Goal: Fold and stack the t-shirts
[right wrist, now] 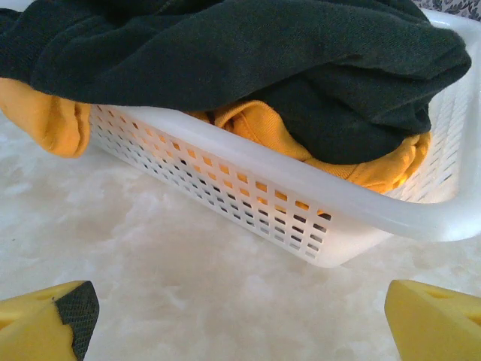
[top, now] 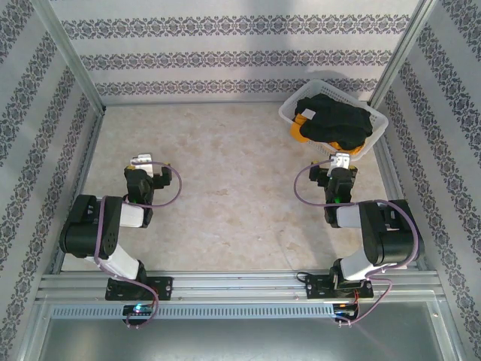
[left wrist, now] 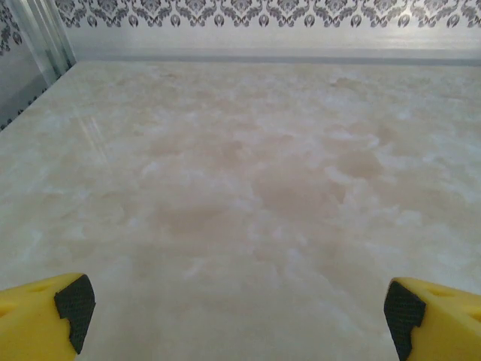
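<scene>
The black shirt [right wrist: 225, 53] is heaped over the orange shirt [right wrist: 259, 124] in the basket [top: 288, 114], far right. Left tool [left wrist: 240, 312] and right tool [right wrist: 240, 320] are held wide open, empty. A raised black fold should be pinched, then lifted clear.

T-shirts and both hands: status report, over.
Left hand open above the beige tabletop. Right hand open, facing the white plastic lattice basket. Plain black cloth t-shirt crumpled atop orange-yellow cloth t-shirt, both in basket. Basket wall between hand and shirts.
</scene>
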{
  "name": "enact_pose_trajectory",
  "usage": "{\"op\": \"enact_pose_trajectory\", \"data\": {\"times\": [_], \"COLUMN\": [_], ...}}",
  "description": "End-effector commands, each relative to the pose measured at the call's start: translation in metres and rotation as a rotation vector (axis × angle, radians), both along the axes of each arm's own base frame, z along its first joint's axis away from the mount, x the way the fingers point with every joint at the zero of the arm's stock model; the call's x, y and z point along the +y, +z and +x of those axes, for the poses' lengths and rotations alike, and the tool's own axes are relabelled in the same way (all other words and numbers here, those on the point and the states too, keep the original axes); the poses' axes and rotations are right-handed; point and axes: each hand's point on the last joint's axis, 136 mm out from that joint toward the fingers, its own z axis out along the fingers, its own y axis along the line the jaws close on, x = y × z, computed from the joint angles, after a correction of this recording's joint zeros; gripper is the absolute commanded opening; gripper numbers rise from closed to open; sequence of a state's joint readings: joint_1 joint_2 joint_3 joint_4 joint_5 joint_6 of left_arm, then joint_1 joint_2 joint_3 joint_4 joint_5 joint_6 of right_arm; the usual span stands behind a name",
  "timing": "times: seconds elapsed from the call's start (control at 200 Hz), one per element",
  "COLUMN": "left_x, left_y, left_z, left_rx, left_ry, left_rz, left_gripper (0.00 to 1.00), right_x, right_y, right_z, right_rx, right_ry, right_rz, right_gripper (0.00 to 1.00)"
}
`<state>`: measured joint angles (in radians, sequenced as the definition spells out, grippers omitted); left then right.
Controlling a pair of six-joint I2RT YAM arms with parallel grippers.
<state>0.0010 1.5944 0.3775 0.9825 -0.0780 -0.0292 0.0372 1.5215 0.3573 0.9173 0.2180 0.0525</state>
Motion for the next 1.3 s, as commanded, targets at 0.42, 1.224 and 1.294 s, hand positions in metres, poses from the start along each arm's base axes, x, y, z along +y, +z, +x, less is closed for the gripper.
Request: {"op": "enact_pose_trajectory", "data": {"times": [0.42,1.224,1.294], "left_x": [-0.003,-0.058,-0.088], "left_y": [-0.003,0.158,0.155], "left_z": [-0.001,0.012,0.017], "left_rx": [0.023,0.213,0.293], "left_ry": [-0.016,0.060,-0.003], "left_rz": [0.007,-0.687,-0.663], "left_gripper": [1.00,1.00,1.00], "right_x": [0.007,-0.009,-0.018], "right_y": [0.011,0.230,0.214], "right_z": [0.004,0.015,0.026], "right_rx": [-0.039,0.208,0.300], "right_ry": [0.024,-0.233,-0.285], "right_rz": [0.004,0.449,0.433], "right_gripper": [0.98,0.94,0.93]}}
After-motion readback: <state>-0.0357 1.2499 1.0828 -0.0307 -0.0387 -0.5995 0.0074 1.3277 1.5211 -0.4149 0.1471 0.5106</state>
